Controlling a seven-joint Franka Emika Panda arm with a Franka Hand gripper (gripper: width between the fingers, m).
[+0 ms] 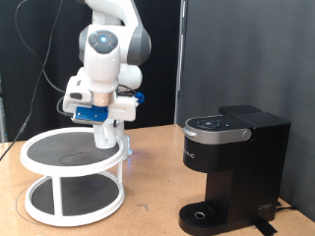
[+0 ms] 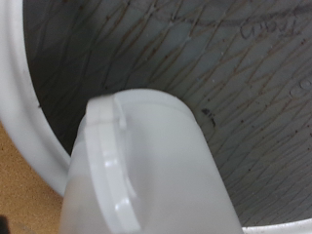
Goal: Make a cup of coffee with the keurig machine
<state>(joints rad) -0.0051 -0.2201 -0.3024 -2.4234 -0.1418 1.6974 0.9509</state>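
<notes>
The gripper [image 1: 105, 138] hangs just above the dark top of a round white two-tier stand [image 1: 39, 163] at the exterior view's left, near its right rim; whether its fingers are spread cannot be told. A white cup [image 2: 146, 166] fills the wrist view over that grey surface. The keurig machine [image 1: 231, 167] stands well apart at the right, with open table [image 1: 148, 197] between.

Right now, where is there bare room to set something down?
The dark top of the white round stand is bare toward the exterior view's left. The hand with a white object crowds its right side. The tan table between the stand and the keurig machine is bare; so is its drip base.
</notes>
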